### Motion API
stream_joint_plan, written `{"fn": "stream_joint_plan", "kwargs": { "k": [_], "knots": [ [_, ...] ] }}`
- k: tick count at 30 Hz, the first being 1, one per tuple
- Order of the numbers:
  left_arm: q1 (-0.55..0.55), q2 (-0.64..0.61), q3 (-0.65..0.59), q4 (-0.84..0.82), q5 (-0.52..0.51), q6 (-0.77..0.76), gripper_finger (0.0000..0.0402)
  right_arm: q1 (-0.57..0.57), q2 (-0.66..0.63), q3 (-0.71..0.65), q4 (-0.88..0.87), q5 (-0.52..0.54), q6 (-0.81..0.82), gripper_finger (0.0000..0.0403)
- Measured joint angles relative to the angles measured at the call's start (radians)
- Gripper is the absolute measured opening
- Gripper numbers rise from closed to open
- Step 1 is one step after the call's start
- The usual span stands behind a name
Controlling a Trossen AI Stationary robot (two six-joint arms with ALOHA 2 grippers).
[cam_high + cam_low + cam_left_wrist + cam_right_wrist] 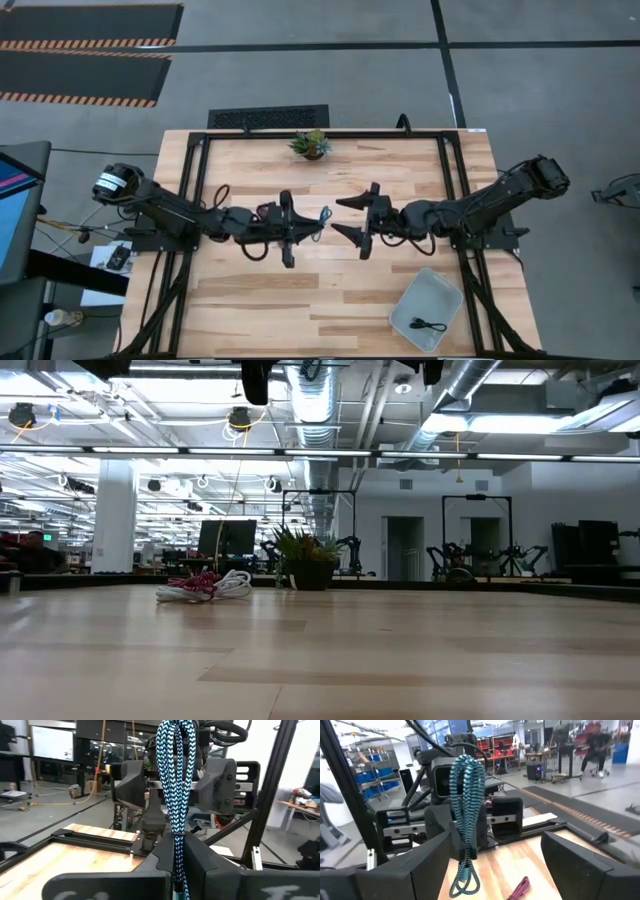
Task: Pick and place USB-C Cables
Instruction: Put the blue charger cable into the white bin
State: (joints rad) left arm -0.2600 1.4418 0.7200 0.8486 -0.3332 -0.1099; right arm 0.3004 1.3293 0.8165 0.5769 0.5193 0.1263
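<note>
My left gripper (318,224) is over the table's middle and shut on the teal cable bundle (175,780), held well above the table. My right gripper (338,217) faces it from the table's right. It is open wide and empty, its fingers (427,860) standing to either side of the bundle (465,805) without touching it. The maroon cable (200,584) and the white cable (236,582) lie together on the table, and the maroon one also shows below in the right wrist view (520,887). The black cable (430,324) lies in the white tray (412,300). My left gripper pinches the teal bundle between its two fingers, below the bundle's middle (177,845). The fingers come in level from the table's left. The bundle stands upright, clear of the table, with its long loop (466,770) above the fingers and a shorter end (464,882) hanging below.
A small potted plant (310,144) stands at the table's far edge. The white tray sits at the near right corner. A black frame (450,180) runs along the table's sides and back. Bare wood lies at the near left.
</note>
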Motion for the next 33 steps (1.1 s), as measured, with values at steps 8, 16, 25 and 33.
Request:
{"fn": "stream_joint_plan", "kwargs": {
  "k": [8, 16, 25, 33],
  "knots": [
    [0.054, 0.0, 0.0, -0.03, 0.064, -0.03, 0.0002, -0.016, 0.0, 0.0, 0.007, 0.0, -0.042, 0.0333],
    [0.071, 0.0, 0.0, -0.028, 0.066, -0.018, 0.0002, -0.058, 0.0, 0.0, 0.008, -0.055, -0.031, 0.0333],
    [0.081, 0.0, 0.0, -0.023, 0.066, -0.011, 0.0002, -0.097, 0.0, 0.0, 0.026, -0.107, 0.005, 0.0333],
    [0.08, 0.0, 0.0, -0.026, 0.065, -0.01, 0.0002, -0.141, 0.035, 0.0, 0.078, -0.165, 0.04, 0.0333]
  ]
}}
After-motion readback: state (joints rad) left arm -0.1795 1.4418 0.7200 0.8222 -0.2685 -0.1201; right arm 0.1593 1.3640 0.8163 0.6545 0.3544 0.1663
